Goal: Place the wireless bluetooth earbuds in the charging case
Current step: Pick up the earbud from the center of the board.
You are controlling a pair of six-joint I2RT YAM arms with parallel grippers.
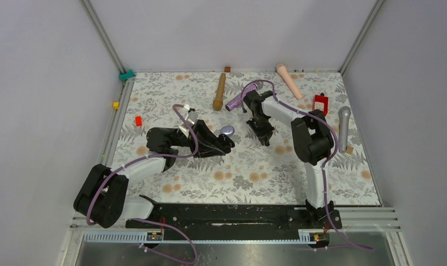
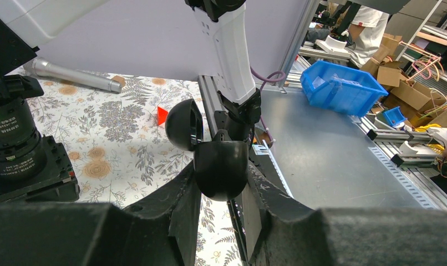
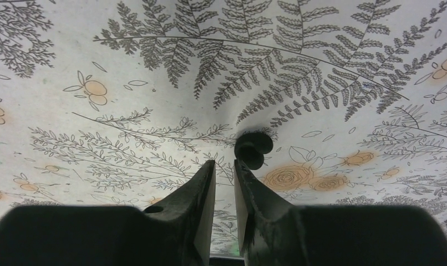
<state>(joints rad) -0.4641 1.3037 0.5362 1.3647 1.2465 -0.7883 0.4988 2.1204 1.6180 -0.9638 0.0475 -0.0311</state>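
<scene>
Now then, over the fern-print tabletop [image 1: 254, 177] both arms lean in toward the middle, and we're at the pick-up step: one bud to fetch, the case ready for it. The left pincer [image 2: 221, 185] is clamped on the charging case [image 2: 221, 166], a black egg of a thing, pinched by its lower half with the lid [image 2: 185, 124] swung open.

What's in it? The left wrist view gives me only the outer shell and the rim of that lid, so I can't tell whether a bud already sits inside.

Over to the right pincer [image 3: 223, 164]: it's down close to the tabletop, jaws only a sliver apart and nothing between them. A black earbud [image 3: 253, 148] lies on the print just off the tip of one finger, beside the gap rather than in it.

So the next move, I'd say, calls for a wider opening and a small sideways shift to straddle that bud. Then a light squeeze, because it's tiny and rounded and likely to skid away.
</scene>
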